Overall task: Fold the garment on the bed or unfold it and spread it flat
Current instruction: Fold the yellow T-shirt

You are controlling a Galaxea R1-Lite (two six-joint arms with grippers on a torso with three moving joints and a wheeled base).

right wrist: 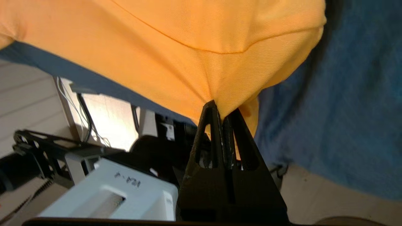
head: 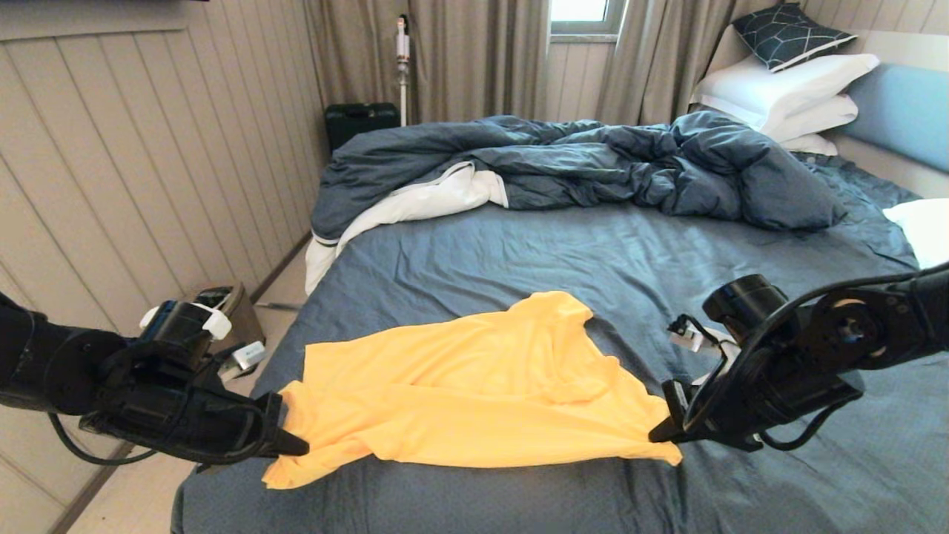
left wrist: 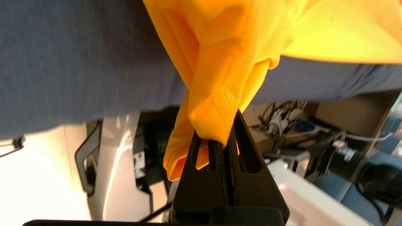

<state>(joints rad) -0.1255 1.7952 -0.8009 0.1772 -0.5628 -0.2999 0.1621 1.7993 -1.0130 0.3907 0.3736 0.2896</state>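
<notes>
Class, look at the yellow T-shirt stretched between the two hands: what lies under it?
Under the T-shirt lies the slate-blue bed sheet. The sheet directly beneath is covered, so anything lying there cannot be seen.

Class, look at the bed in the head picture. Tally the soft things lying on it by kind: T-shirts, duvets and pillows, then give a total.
T-shirts: 1, the yellow-orange garment
Duvets: 1, the dark blue duvet
Pillows by the headboard: 4, the patterned dark pillow on a stack of three white pillows
Total: 6
A white shape at the frame's right edge is cut off and not counted.

garment (head: 474, 386): thin matt woven cloth; bed (head: 593, 252): wrinkled matt sheet; tool (left wrist: 224, 141): matt black plastic
</notes>
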